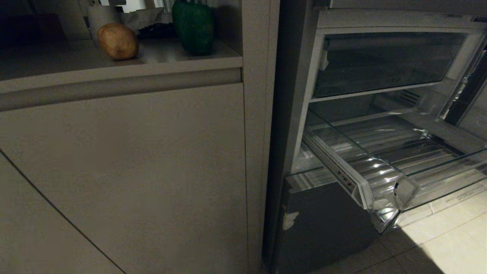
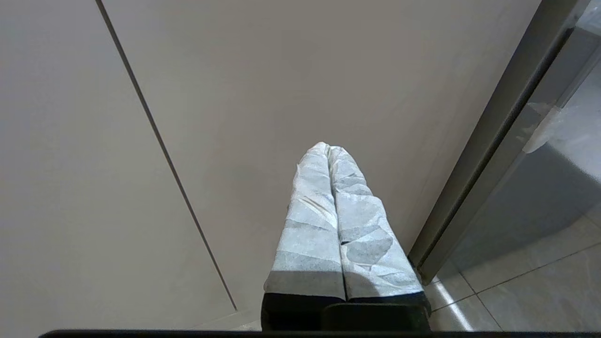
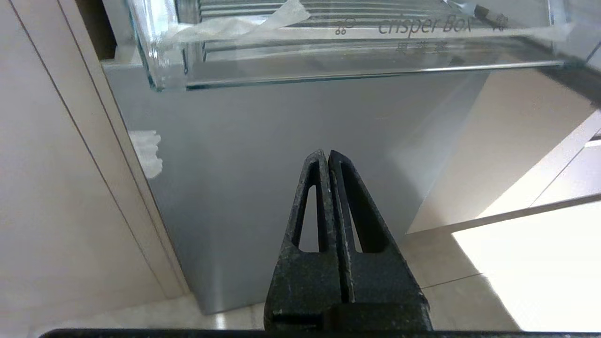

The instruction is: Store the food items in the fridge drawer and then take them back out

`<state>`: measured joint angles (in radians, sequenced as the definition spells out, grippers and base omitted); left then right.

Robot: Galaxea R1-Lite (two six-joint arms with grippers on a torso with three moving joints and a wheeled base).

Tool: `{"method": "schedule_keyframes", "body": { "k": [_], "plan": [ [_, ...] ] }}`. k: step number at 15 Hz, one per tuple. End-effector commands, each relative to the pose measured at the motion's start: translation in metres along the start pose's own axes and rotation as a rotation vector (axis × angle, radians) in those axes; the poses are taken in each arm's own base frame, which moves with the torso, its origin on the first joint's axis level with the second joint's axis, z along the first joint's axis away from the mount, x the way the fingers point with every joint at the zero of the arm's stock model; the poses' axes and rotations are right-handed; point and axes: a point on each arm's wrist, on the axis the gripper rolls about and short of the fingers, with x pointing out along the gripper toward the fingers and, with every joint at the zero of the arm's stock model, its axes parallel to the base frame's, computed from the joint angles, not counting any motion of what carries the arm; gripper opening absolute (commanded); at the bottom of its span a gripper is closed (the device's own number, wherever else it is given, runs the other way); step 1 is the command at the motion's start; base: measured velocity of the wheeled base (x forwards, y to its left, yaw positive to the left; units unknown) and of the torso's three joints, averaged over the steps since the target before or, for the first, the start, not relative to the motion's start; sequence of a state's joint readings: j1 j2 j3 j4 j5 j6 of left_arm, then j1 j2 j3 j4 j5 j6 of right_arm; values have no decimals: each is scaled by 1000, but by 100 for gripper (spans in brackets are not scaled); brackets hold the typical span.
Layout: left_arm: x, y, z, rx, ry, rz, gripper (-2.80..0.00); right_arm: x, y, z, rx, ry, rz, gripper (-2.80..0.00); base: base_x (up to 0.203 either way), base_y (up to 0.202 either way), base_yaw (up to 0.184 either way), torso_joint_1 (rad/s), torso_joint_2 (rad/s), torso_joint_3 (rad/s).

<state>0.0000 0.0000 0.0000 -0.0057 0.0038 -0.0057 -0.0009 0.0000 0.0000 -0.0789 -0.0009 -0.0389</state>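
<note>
Potato (image 1: 117, 40): lies on the desk (image 1: 68, 61) at about 10 o'clock in the head view, long axis running roughly 10 to 4 o'clock, resting on its side.
Green pepper (image 1: 193, 26): stands upright on the same desk, at 3 o'clock from the potato and apart from it.
Fridge drawer (image 1: 380, 167): clear plastic, pulled out of the fridge at 3 o'clock in the head view, its long front edge running from 8 toward 2 o'clock; ribbed floor shows through, no food seen inside.
Upper compartment (image 1: 384, 61): above the drawer, dark, contents cannot be told.
Left tool (image 2: 328, 152): white-wrapped fingers pressed together, holding nothing, pointing at a plain cabinet door (image 2: 305, 70) beside the fridge edge.
Right tool (image 3: 325, 157): black fingers pressed together, holding nothing, pointing at the grey lower fridge panel (image 3: 291, 141), below the drawer's front lip (image 3: 357, 77).
Floor (image 1: 449, 236): pale tiles with a bright patch of light at 5 o'clock.
</note>
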Motion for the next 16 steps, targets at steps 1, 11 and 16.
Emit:
{"method": "schedule_keyframes", "body": {
  "k": [1, 11, 16],
  "plan": [
    [0, 0, 0, 0, 1, 1, -280, 2, 0, -9, 29, 28, -1, -280, 0, 0, 0, 0, 0, 0],
    [0, 0, 0, 0, 1, 1, -280, 2, 0, -8, 42, 27, -5, -280, 0, 0, 0, 0, 0, 0],
    [0, 0, 0, 0, 1, 1, -280, 2, 0, -9, 42, 28, -5, -280, 0, 0, 0, 81, -206, -125]
  ]
}}
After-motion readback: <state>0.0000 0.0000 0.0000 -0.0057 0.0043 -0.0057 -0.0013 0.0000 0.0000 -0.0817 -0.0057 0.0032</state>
